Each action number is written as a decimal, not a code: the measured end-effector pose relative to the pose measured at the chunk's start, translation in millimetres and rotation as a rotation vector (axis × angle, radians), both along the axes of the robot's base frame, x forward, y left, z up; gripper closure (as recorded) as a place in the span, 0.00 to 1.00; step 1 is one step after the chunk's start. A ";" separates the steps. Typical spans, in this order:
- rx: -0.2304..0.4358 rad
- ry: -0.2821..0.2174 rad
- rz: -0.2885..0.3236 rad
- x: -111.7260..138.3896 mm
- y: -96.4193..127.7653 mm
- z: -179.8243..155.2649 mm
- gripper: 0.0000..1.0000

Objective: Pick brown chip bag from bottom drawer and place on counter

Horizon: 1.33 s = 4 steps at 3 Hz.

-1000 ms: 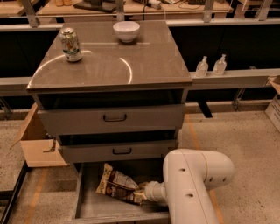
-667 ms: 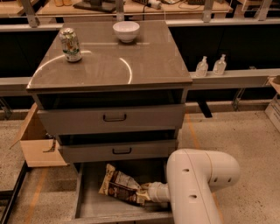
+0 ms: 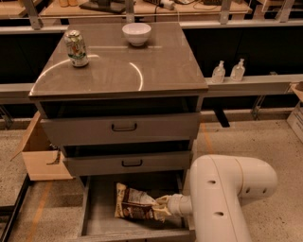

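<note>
Lab workbench (image 3: 57, 8), pincer (image 3: 163, 208) in bottom drawer (image 3: 101, 210)

We're seeing a dark-brown chip bag (image 3: 135, 207) with cream-yellow edges and white lettering, held by the gripper in the bottom drawer (image 3: 98, 213). The cream gripper (image 3: 163, 207) sits at the bag's right end, lower middle of the frame. The counter (image 3: 161, 66) is glossy grey-brown with curved white reflections. The can (image 3: 76, 48) at upper left is green-and-white, and the bowl (image 3: 136, 33) is white.

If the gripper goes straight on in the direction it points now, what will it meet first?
The gripper, low inside the wide grey metal bottom drawer, points left. First in its line is the crinkly dark-brown chip bag, right at its tip; it already holds it.
</note>
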State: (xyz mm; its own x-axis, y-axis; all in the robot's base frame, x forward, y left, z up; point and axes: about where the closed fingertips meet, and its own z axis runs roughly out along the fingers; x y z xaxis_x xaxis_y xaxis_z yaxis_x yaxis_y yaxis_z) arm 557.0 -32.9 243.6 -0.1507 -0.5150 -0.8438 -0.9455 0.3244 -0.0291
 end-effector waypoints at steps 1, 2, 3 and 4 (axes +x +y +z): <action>0.000 -0.048 0.036 -6.4 -10.8 31.7 1.00; 0.036 -0.103 0.057 -8.5 -20.7 65.7 1.00; 0.055 -0.124 0.107 -6.3 -25.6 96.7 1.00; 0.103 -0.117 0.164 -1.5 -29.5 125.6 1.00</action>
